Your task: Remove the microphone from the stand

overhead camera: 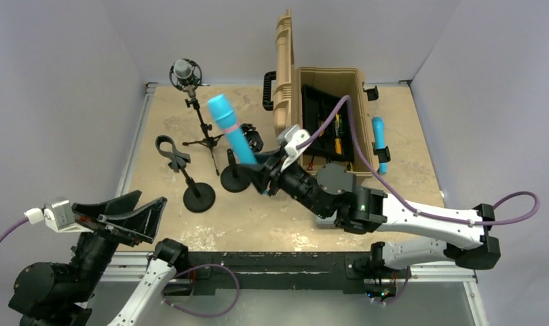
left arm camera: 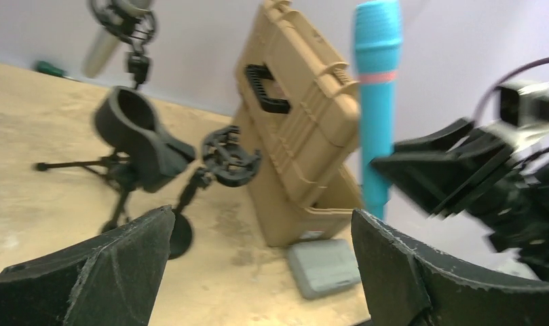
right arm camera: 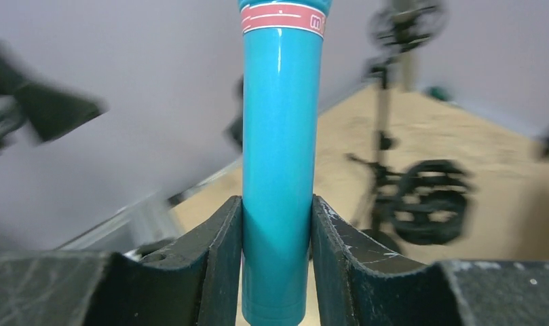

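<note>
- Right gripper: I have it clamped on the lower barrel of the glossy teal handheld microphone, one black finger pressed on each side.
- The mic stands roughly upright in the wrist view, with the pink band near its head at the top. From overhead it leans up and to the left from the jaws.
- The mic is out of its holder and held in the air. It is apart from the black ring-shaped shock mount, which sits on the round-base black stand just beside the gripper.
- Left gripper: spread wide and holding nothing, high at the near left and well away from the mic. Its wide black fingers frame the scene.
- Second black round-base stand with an open clip is left of the first.
- Black tripod stand carrying a grey studio mic is at the far left.
- Open tan hard plastic case is behind the right arm, and a second blue mic lies along its right side.
- Small grey box lies on the table by the case.
</note>
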